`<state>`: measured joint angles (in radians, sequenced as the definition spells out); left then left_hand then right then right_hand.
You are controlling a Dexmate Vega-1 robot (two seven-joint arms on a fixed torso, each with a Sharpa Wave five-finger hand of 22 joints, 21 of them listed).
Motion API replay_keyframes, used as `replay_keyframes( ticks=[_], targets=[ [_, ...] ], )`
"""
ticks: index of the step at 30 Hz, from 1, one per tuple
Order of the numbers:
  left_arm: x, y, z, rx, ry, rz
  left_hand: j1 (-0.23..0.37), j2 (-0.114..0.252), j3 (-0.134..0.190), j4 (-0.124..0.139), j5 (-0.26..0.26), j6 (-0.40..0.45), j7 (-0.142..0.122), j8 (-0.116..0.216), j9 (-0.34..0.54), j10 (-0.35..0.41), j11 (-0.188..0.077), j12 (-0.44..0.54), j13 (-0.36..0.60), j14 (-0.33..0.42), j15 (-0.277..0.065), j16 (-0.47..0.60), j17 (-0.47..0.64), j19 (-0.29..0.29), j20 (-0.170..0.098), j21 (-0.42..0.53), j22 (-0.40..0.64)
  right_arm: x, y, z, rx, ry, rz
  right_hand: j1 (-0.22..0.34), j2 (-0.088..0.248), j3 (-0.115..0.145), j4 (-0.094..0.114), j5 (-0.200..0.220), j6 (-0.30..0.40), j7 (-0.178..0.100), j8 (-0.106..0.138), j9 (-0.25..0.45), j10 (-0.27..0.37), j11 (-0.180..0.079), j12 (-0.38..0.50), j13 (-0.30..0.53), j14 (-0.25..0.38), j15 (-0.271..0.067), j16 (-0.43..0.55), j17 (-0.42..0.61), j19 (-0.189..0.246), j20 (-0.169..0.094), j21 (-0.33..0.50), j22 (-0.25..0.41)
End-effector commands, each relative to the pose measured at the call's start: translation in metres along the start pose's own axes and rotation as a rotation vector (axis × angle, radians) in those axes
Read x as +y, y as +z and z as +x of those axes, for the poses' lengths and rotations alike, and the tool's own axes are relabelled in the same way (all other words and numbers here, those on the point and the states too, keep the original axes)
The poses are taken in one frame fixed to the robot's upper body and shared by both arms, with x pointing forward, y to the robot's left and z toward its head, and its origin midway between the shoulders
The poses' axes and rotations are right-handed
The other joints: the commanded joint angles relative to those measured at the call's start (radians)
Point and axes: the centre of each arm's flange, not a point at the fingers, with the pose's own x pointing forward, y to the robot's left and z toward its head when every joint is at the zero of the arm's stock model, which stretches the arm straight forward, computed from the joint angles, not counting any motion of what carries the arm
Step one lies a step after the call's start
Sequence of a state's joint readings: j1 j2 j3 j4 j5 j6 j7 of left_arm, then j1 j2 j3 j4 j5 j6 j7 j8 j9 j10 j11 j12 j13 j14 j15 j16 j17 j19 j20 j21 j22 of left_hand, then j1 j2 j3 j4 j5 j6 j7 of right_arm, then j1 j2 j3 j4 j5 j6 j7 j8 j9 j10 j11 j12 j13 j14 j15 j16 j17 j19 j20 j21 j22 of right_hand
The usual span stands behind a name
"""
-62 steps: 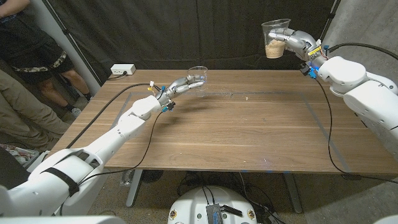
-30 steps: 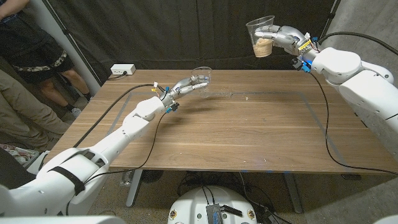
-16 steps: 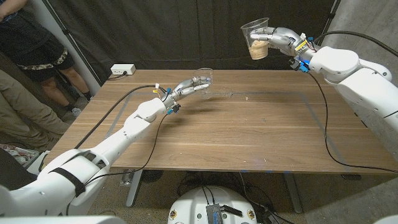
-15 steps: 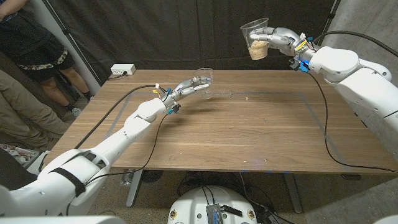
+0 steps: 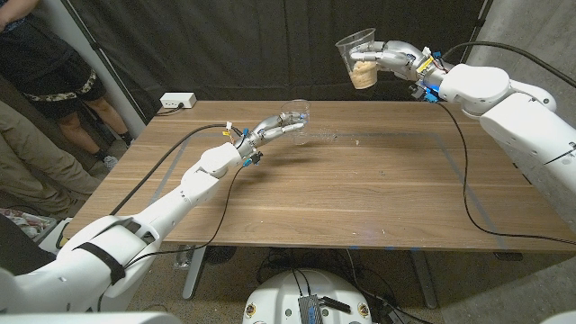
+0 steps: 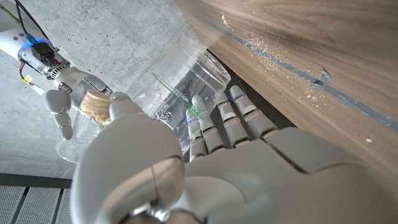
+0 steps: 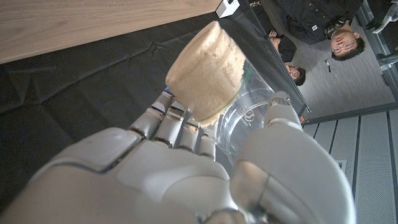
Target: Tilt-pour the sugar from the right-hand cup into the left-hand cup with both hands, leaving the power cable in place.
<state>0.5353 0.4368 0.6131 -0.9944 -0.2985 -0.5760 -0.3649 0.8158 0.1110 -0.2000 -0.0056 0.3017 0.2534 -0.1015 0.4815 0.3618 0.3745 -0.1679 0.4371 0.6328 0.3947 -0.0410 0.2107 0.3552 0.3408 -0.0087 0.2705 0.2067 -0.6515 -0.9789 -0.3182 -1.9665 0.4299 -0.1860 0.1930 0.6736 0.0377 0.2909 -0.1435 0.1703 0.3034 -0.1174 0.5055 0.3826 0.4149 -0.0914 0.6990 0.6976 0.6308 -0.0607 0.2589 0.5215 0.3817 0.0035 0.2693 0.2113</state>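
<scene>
The robot hand [image 7: 186, 180] grips a clear cup [image 7: 249, 106] of sugar [image 7: 208, 71].

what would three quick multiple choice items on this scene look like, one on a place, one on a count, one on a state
1. Where is the cup with sugar?
A. raised above the table's far edge in the right hand
B. standing on the table
C. on the floor

2. How many clear cups show in the head view?
A. one
B. two
C. four

3. What state is the empty cup in?
A. crushed flat
B. full of sugar
C. held by the left hand, upright

Key: 1 A, it hangs against the dark curtain; 2 B, one cup per hand; 3 C, fingers wrap its clear wall.
</scene>
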Motion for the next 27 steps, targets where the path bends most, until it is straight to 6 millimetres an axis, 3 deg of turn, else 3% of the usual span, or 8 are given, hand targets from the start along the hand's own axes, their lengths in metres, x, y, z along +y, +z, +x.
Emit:
replay_keyframes(
  ticks=[1, 27],
  targets=[
    [-0.003, -0.001, -0.002, -0.004, -0.005, -0.008, 0.004, 0.009, -0.007, -0.002, -0.002, 0.008, -0.003, 0.008, 0.0, 0.014, 0.0, 0.01, 0.001, 0.011, -0.131, -0.001, 0.004, 0.002, -0.006, 0.005, 0.005, 0.009, 0.004, 0.013, 0.006, 0.054, -0.021, 0.003, 0.009, -0.002, 0.003, 0.005, 0.007, -0.003, -0.001, 0.005, 0.006, -0.002, 0.005, 0.002, 0.011, -0.168, -0.001, 0.005, -0.001, 0.008, -0.001, 0.003],
    [-0.005, -0.001, -0.004, -0.013, -0.021, -0.012, 0.008, 0.013, -0.011, 0.0, -0.007, 0.01, -0.002, 0.009, -0.001, 0.012, 0.001, 0.012, 0.0, 0.013, -0.13, -0.002, 0.006, 0.003, -0.008, 0.007, 0.005, 0.028, 0.012, 0.023, 0.054, 0.149, -0.134, 0.006, 0.01, -0.001, 0.002, 0.005, 0.015, -0.008, -0.003, 0.006, 0.009, -0.009, 0.004, 0.004, 0.013, -0.168, -0.002, 0.009, -0.003, 0.011, -0.003, 0.002]
  ],
)
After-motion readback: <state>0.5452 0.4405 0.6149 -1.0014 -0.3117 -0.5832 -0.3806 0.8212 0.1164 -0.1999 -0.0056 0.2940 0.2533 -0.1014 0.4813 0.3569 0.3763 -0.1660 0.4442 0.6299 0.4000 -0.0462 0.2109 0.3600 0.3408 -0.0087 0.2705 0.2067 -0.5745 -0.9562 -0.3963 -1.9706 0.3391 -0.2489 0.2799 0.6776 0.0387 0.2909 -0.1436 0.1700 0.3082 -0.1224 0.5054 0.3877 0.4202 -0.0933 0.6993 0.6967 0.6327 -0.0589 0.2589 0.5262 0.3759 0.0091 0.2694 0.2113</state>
